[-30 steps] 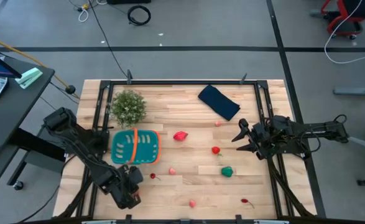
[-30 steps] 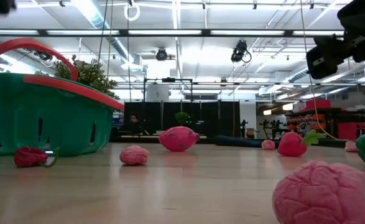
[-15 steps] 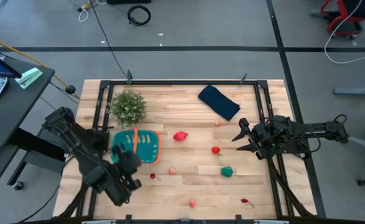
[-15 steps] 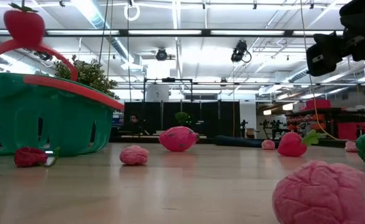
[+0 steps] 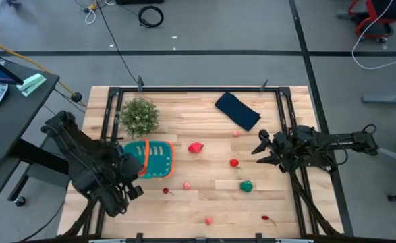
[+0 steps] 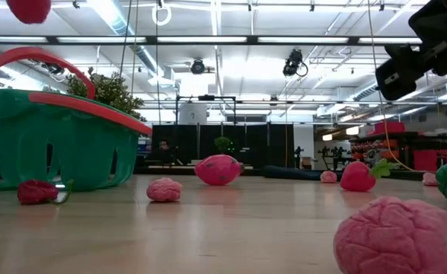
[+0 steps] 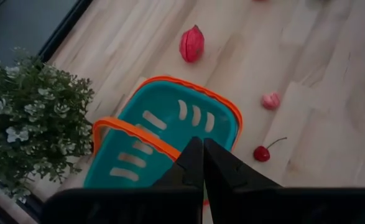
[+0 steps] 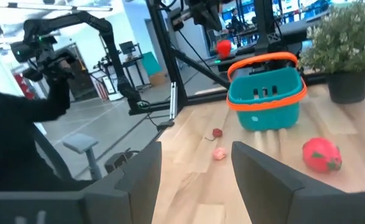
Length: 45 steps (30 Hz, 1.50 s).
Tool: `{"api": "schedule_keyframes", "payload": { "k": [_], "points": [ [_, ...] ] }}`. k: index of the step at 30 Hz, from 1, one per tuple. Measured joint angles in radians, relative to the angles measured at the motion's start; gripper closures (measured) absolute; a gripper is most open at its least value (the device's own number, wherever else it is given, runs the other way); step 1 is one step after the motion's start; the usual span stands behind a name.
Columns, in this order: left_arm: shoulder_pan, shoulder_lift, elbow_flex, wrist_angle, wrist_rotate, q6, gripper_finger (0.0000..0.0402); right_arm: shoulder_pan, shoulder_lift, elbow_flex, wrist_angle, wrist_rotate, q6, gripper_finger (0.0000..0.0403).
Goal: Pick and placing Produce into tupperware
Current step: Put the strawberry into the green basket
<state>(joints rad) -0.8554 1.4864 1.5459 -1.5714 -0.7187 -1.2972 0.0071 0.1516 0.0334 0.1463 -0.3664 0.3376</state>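
Table [image 5: 204, 202] fills the high view's centre. Basket [image 5: 149, 158] sits centre-left, beside the plant [image 5: 139, 115] at upper left, presumably staged for filling. Left end effector [image 7: 202, 163] hovers over the basket, fingers pressed together on a strawberry [image 8: 224, 46], evidently for release. Right end effector [image 5: 262, 152] waits centre-right, fingers spread, empty. Loose produce, including a cherry [image 7: 262, 153], lies lower centre. No legible writing.

Robotics lab, taped concrete floor [image 5: 204, 40], loose cables [image 5: 150, 15], strip lights [image 6: 208, 39]
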Motion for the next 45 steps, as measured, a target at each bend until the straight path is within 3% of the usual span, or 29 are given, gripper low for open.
{"api": "schedule_keyframes", "payload": {
  "k": [9, 14, 21, 31, 37, 45],
  "points": [
    [0.089, 0.003, 0.0, 0.0, -0.053, 0.058, 0.0397, 0.002, 0.0, 0.0, -0.001, 0.051, 0.037, 0.0199],
    [0.158, 0.001, -0.001, 0.0, -0.055, 0.171, 0.0398, 0.002, 0.0, 0.0, -0.001, 0.052, 0.037, 0.0199],
    [0.185, -0.088, -0.016, 0.003, -0.046, 0.202, 0.0398, 0.002, 0.0, 0.0, -0.001, 0.052, 0.036, 0.0199],
    [0.077, -0.32, -0.347, -0.001, -0.033, -0.061, 0.0399, 0.002, 0.0, 0.0, -0.002, 0.052, 0.037, 0.0199],
    [0.012, -0.338, -0.476, 0.019, -0.029, -0.215, 0.0398, 0.002, 0.0, 0.0, -0.002, 0.052, 0.036, 0.0199],
    [-0.019, -0.337, -0.678, 0.27, -0.022, -0.236, 0.0385, 0.002, 0.0, 0.0, -0.007, 0.053, 0.034, 0.0199]
  ]
}}
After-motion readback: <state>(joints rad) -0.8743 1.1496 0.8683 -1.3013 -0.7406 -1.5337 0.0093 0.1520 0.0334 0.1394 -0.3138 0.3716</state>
